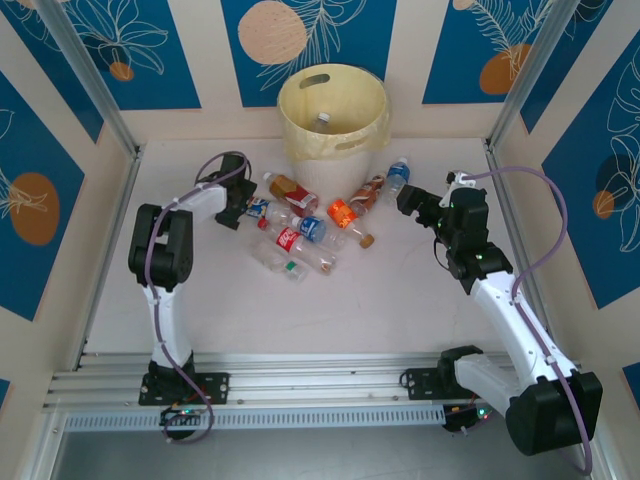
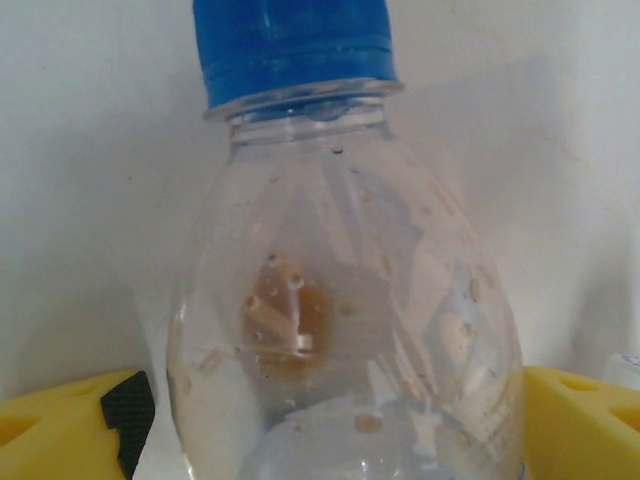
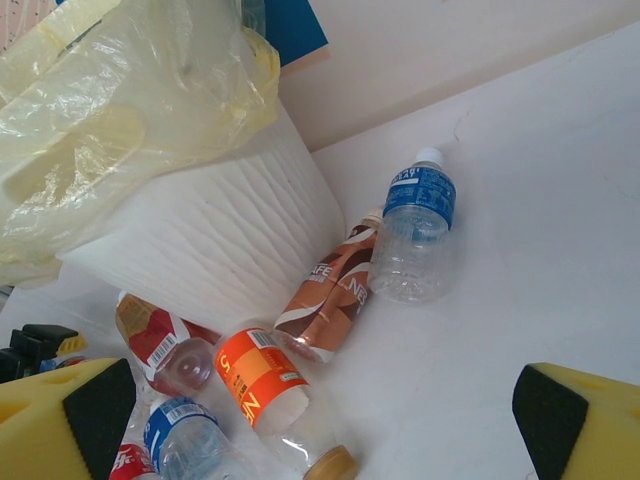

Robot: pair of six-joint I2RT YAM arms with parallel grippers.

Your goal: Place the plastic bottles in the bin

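Note:
The bin (image 1: 333, 115), a pale yellow bucket, stands at the back with one bottle (image 1: 323, 119) inside it. Several plastic bottles (image 1: 300, 230) lie in front of it. My left gripper (image 1: 238, 205) straddles a clear blue-capped bottle (image 2: 330, 300). That bottle lies between the yellow fingers (image 2: 580, 420), and a thin gap shows at the left pad. My right gripper (image 1: 412, 200) hangs open above the table to the right of the pile, with nothing between its fingers (image 3: 75, 420). Ahead of it lie a blue-labelled bottle (image 3: 418, 225), a brown one (image 3: 335, 290) and an orange one (image 3: 265, 380).
The bin's ribbed wall (image 3: 200, 240) carries a loose yellow liner (image 3: 120, 100) over its rim. Walls and metal rails (image 1: 120, 140) close the table on the left, right and back. Bare table (image 1: 400, 300) lies in front of the pile.

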